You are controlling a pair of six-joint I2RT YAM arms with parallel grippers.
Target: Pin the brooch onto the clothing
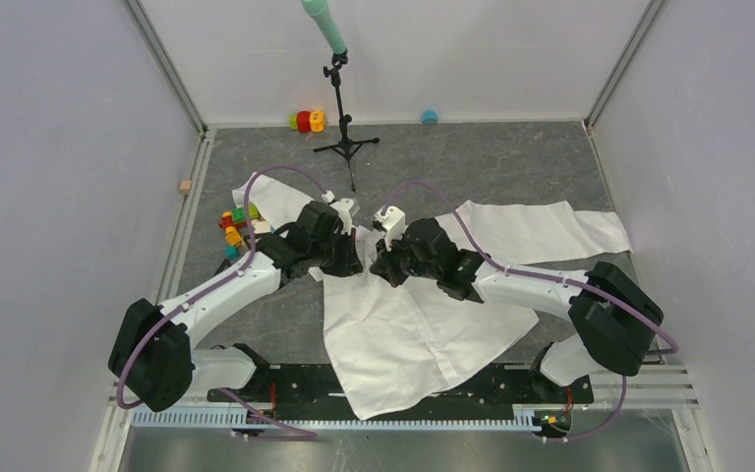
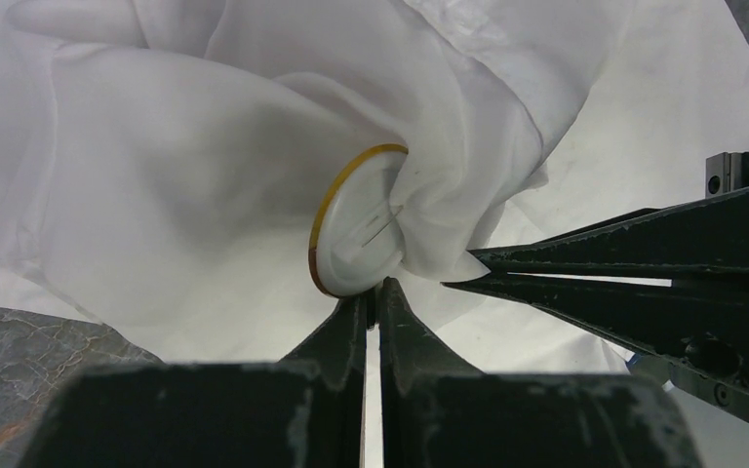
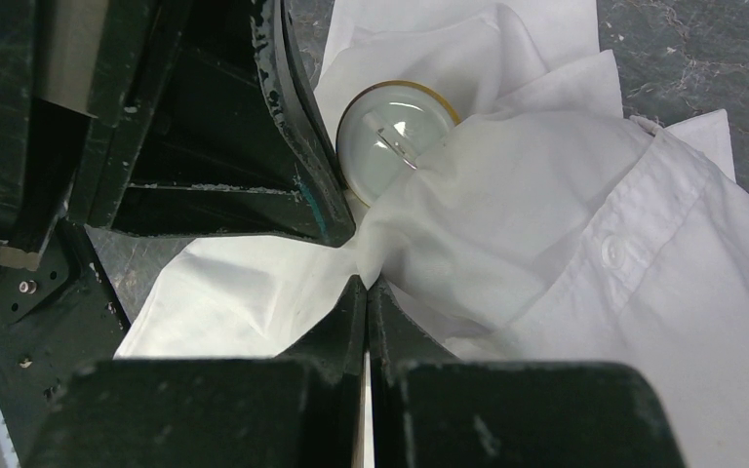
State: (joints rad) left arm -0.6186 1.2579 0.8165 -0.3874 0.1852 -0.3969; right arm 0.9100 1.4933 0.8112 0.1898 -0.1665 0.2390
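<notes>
Left of the shirt [image 1: 413, 324], by its collar end: a cluster of coloured toy blocks [image 1: 236, 228]. The shirt lies spread on the grey worktop [image 1: 472, 167], hem twd the arm bases.

L arm: base sits off the shirt's left hem. The shoulder link is low and the white forearm slants up and right to the shirt's upper part. The L gripper [image 1: 357, 262] points right, twd the shirt's midline. Its jaws are closed on the lower rim of the brooch [image 2: 361, 224], w/ only a hairline slit btwn them.

Brooch: a round badge w/ a pale back, a thin pin wire across it and an orange-gold rim. It is held up on edge, its right half tucked into a bunched fold of shirt, near the button placket [image 3: 624, 224].

The R gripper [image 1: 377, 265] faces the L one almost tip to tip, over the same upper part of the shirt. Its jaws are closed, pinching a pointed tuck of shirt cloth just beside the badge's rim.

R arm mirrors the L. Its base is off the shirt's right hem, and the forearm runs left and up across the shirt's right side, below the spread sleeve.
</notes>
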